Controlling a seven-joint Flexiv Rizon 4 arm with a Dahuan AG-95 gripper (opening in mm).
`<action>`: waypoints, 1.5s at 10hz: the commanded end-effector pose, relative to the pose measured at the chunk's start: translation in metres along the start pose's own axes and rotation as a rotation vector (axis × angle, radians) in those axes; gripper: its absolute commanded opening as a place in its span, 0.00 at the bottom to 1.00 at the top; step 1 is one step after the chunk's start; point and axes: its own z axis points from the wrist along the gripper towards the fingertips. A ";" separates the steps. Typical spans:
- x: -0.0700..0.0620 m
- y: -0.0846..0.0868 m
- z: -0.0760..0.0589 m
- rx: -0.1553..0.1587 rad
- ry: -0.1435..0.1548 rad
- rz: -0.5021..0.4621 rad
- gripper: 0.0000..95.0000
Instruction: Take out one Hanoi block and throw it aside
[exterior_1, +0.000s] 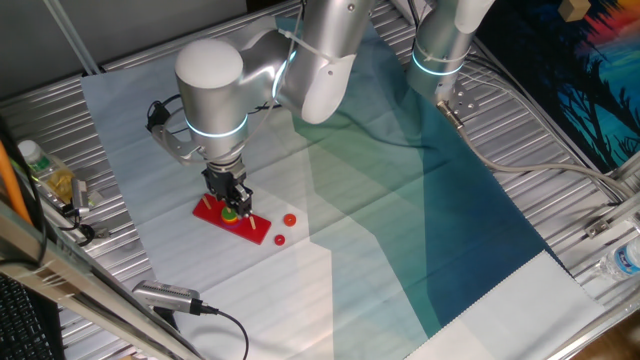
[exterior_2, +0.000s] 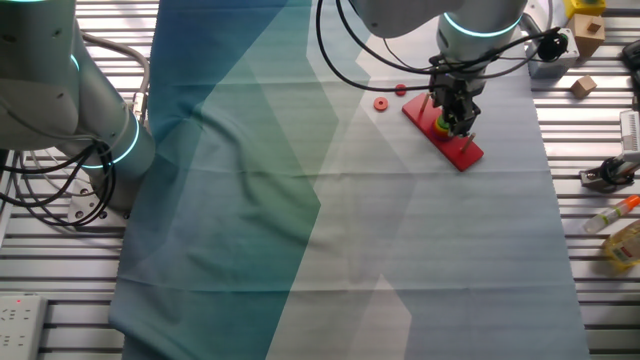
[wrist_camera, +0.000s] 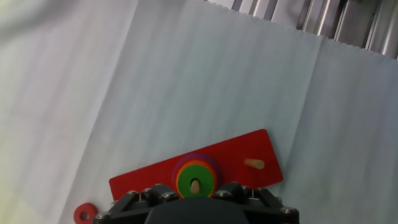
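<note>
The green disc (wrist_camera: 195, 181) sits on top of a small stack of wider discs on a peg of the red base (wrist_camera: 242, 149). My gripper (wrist_camera: 196, 190) is low over the stack, with its fingers (wrist_camera: 163, 195) open above the green disc, which is still on the peg. In one fixed view the gripper (exterior_1: 233, 203) hangs low over the base (exterior_1: 258, 229) with the green disc (exterior_1: 230, 212) below its tips. The other fixed view shows the gripper (exterior_2: 453, 118) over the base (exterior_2: 462, 150).
A bare wooden peg (wrist_camera: 253, 163) stands on the base to the right of the stack. Two small red discs (exterior_1: 290, 218) (exterior_1: 279, 239) lie on the cloth beside the base; one shows in the hand view (wrist_camera: 84, 214). Metal slats edge the cloth (wrist_camera: 336, 25).
</note>
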 end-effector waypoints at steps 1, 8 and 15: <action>0.000 0.000 0.000 0.011 0.010 0.001 0.60; 0.000 -0.001 0.007 0.014 0.003 0.013 0.60; -0.004 0.001 0.008 0.027 0.001 0.019 0.20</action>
